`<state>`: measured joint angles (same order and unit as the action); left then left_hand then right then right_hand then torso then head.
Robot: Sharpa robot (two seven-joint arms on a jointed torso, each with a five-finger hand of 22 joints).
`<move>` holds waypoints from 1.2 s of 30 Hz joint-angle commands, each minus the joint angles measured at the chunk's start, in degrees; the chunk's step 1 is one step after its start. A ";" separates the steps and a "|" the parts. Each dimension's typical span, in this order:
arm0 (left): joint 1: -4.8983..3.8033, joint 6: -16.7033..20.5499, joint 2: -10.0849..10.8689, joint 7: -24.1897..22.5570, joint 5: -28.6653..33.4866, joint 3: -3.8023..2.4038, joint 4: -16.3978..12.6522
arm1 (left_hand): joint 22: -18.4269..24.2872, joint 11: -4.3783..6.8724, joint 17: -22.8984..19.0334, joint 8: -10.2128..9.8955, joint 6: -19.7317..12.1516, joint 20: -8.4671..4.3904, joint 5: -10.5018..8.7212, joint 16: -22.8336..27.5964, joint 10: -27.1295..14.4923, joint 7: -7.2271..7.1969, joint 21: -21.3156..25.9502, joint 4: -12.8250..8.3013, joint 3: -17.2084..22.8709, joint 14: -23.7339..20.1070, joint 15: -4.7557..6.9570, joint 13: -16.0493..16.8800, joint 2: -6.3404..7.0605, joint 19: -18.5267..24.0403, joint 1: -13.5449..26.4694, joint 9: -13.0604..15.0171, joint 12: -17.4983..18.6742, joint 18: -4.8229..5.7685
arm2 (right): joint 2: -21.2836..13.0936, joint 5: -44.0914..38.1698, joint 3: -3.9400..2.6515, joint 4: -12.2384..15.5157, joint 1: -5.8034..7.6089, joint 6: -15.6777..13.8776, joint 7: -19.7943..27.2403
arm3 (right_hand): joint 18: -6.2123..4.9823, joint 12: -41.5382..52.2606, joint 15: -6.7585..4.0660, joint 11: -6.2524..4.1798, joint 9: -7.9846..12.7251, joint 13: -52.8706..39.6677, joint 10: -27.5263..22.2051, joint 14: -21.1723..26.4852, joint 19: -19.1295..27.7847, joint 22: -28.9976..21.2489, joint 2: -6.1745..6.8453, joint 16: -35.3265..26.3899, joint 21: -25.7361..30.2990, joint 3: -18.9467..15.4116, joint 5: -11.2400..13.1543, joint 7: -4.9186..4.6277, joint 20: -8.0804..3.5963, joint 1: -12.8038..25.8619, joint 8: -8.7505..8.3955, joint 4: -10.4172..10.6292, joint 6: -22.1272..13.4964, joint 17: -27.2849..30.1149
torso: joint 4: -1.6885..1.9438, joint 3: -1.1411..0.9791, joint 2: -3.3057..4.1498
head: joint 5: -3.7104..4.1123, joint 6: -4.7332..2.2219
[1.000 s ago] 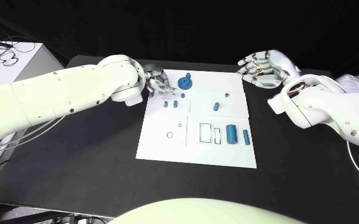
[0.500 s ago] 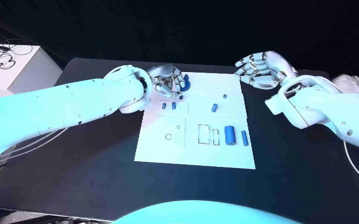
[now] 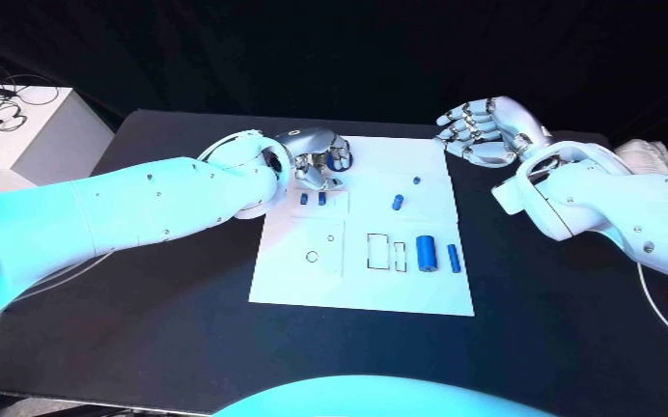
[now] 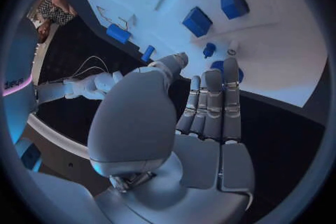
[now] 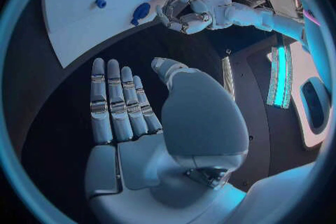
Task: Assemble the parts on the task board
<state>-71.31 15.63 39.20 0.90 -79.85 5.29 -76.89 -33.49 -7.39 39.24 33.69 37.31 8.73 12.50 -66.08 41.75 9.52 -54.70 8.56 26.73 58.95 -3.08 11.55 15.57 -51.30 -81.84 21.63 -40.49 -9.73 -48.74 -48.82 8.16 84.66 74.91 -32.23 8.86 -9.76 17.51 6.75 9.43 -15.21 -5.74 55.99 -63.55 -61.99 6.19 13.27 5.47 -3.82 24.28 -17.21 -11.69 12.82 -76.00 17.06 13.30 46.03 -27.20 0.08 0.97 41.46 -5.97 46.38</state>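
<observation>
I see my left hand [image 3: 315,154] over the board's [image 3: 365,282] far left corner, fingers curled down around a blue part [image 3: 344,154]; whether they actually grip it I cannot tell. My right hand [image 3: 483,130] hovers off the far right corner, fingers loosely spread, holding nothing. Other parts [image 3: 428,252] lie on the board.

Not much else going on here tbh. There's the black table [image 3: 167,340] with a dark curtain [image 3: 334,31] hanging behind it. Off the table's far-left corner sits a white box [image 3: 49,137] with some black cables [image 3: 21,89] looped on top of it.
</observation>
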 commanded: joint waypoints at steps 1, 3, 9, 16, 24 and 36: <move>0.03 -1.27 -0.46 0.34 -4.17 -0.01 0.39 | 0.04 0.00 -0.17 -0.40 0.66 0.28 -0.25 -0.53 -0.46 -0.12 0.16 0.00 -0.42 0.33 -0.33 -0.30 -0.20 -0.49 -0.33 -0.38 0.40 -0.81 | 0.00 0.11 -0.03 -0.03 -0.01 0.38 0.65 | -0.79 -0.37 -0.01 0.27 0.06 0.05 0.01 0.27 0.45 -0.05 0.04 -0.31 0.20 -0.29 -0.37 -1.70 0.10 0.38 -0.21 -0.08 -0.40 0.05 | 0.01 -0.03 0.00 | -0.03 0.00; 0.03 -2.08 -0.74 1.03 -4.91 0.00 0.68 | 0.05 -0.02 -0.32 -0.50 1.09 0.30 -0.22 -0.87 -0.64 -0.11 0.14 0.07 -0.72 0.35 -0.35 -0.55 -0.23 -0.60 -0.39 -0.68 0.55 -0.81 | 0.00 0.11 -0.03 -0.04 -0.01 0.38 0.64 | -0.79 -0.37 -0.01 0.27 0.06 0.05 0.01 0.27 0.45 -0.05 0.04 -0.31 0.20 -0.29 -0.37 -1.70 0.10 0.38 -0.21 -0.08 -0.40 0.05 | 0.01 -0.04 0.01 | 0.06 -0.01; 0.04 -4.49 -1.45 2.24 -5.90 -0.03 1.58 | -0.21 -0.20 -1.09 -1.40 2.85 0.34 0.28 -2.11 -0.72 -0.37 -0.38 -0.28 -0.31 0.23 -0.41 -1.53 -0.98 -0.97 -1.89 -2.17 0.96 -0.82 | 0.04 0.11 -0.03 -0.04 -0.01 0.42 0.62 | -0.79 -0.37 -0.01 0.27 0.06 0.05 0.01 0.27 0.45 -0.05 0.04 -0.31 0.20 -0.29 -0.37 -1.70 0.10 0.38 -0.21 -0.08 -0.40 0.05 | -0.04 -0.03 -0.02 | 0.01 0.05; 0.03 -7.00 -1.70 2.84 -6.11 -0.05 2.05 | -1.39 0.07 0.62 -3.63 5.99 0.26 0.25 -5.67 2.46 -0.66 -2.26 -0.21 2.27 2.38 -0.20 -2.90 -0.73 -1.07 -2.09 -4.55 0.96 -0.85 | 0.05 0.11 -0.03 -0.06 -0.01 0.41 0.62 | -0.79 -0.37 -0.01 0.27 0.06 0.05 0.01 0.27 0.45 -0.05 0.04 -0.31 0.20 -0.29 -0.37 -1.70 0.10 0.38 -0.21 -0.08 -0.40 0.05 | 0.04 -0.08 -0.01 | 0.11 0.19; 0.03 -7.74 -2.14 3.01 -6.15 -0.07 2.61 | -1.94 0.36 1.65 -4.49 7.00 0.09 0.23 -7.18 3.72 -0.59 -3.12 -0.38 3.38 3.44 0.02 -3.34 -0.66 -1.05 -2.02 -5.28 1.00 -0.87 | 0.11 0.11 -0.03 -0.05 -0.01 0.42 0.63 | -0.82 -0.31 -0.03 0.25 0.08 0.22 0.06 0.18 0.44 -0.23 -0.04 -0.34 0.14 -0.30 -0.45 -1.69 0.11 0.29 -0.18 -0.19 -0.35 0.15 | 0.04 -0.03 0.02 | 0.01 0.25; 0.05 -7.11 -3.08 2.46 -6.00 -0.07 3.70 | -2.87 0.80 1.92 -5.95 8.00 -0.33 0.08 -8.55 5.47 -0.64 -4.58 -1.30 5.54 4.16 0.46 -4.12 -1.02 -0.97 -2.47 -6.27 1.59 -0.88 | 0.08 0.11 -0.03 0.03 -0.01 0.44 0.64 | -0.82 -0.31 -0.03 0.25 0.08 0.22 0.06 0.18 0.44 -0.23 -0.04 -0.34 0.14 -0.30 -0.45 -1.69 0.11 0.29 -0.18 -0.19 -0.35 0.15 | 0.04 -0.06 -0.01 | 0.20 0.40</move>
<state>-71.28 9.13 36.24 3.68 -85.42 5.23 -73.29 -36.31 -6.44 41.23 28.03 44.97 8.81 12.50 -74.37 46.82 8.80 -58.98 7.27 32.02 62.76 -2.58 7.48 14.56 -52.23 -83.91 15.41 -39.09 -9.73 -48.67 -48.70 8.16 84.64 74.90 -32.21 8.87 -9.76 17.51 6.75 9.43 -15.22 -5.57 56.00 -63.56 -62.00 6.01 13.27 5.47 -3.82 24.28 -17.45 -11.69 12.82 -76.00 17.06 13.30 46.03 -27.10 0.06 0.96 41.50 -5.87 46.74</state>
